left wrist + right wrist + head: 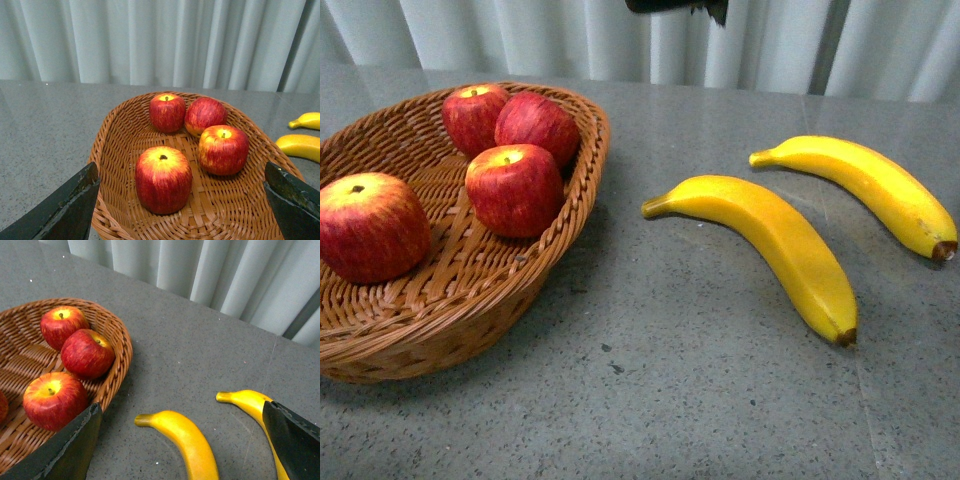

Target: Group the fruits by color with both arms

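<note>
The left gripper has its jaws spread wide and holds nothing. It hangs over the near end of the wicker basket, where four red apples lie. The right gripper is likewise spread and empty above the grey table. Below it, two bananas lie side by side without touching, to the right of the basket.

**Apples in the basket, bananas outside it**

Four red, yellow-topped apples sit in the basket: front apple, middle apple, and back apple touching a tilted apple. The near banana and far banana lie right of the basket, apart, stems toward it.
</note>
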Robot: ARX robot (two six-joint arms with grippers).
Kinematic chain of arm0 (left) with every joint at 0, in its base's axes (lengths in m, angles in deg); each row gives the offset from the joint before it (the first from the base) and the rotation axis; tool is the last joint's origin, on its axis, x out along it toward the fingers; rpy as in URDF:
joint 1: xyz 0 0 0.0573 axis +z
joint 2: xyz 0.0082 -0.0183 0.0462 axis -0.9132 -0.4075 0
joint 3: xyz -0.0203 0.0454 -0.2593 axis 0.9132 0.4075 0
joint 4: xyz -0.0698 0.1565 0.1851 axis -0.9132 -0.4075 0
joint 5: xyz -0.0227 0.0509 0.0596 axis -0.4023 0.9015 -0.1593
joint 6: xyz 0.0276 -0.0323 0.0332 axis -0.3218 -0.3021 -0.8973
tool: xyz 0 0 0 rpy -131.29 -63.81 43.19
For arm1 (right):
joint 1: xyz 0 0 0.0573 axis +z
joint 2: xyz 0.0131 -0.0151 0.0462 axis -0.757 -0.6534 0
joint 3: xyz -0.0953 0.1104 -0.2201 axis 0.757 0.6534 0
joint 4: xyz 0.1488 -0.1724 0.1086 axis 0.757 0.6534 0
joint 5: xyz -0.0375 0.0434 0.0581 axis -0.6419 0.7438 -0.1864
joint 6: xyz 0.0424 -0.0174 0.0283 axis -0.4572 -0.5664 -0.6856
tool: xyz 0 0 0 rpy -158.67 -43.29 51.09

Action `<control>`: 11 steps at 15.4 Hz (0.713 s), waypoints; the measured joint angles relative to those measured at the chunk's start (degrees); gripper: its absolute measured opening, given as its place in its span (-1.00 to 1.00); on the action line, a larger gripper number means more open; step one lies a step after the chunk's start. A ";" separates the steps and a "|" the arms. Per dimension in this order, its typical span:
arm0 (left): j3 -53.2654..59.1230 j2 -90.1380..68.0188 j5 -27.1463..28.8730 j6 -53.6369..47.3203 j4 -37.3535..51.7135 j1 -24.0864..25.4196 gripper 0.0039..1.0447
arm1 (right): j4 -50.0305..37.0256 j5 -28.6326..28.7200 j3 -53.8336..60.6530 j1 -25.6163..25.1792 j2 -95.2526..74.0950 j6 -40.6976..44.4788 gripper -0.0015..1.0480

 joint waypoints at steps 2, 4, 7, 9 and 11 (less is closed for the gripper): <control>0.00 0.00 0.00 0.00 -0.02 0.00 0.88 | 1.97 0.22 -1.29 -0.55 -2.95 0.57 0.87; 0.00 0.00 0.00 0.02 0.00 0.00 0.88 | 2.64 0.83 -1.92 -2.29 -5.92 0.92 0.87; 0.00 0.00 -0.02 0.00 0.00 0.00 0.88 | 3.74 2.97 -1.97 -4.87 -9.84 0.98 0.87; 0.00 0.00 0.00 0.00 -0.02 0.00 0.88 | 6.05 4.31 -1.88 -6.51 -11.52 1.03 0.87; 0.00 0.00 0.00 0.00 -0.02 0.00 0.88 | 7.76 4.50 -0.87 -7.63 -12.81 1.16 0.87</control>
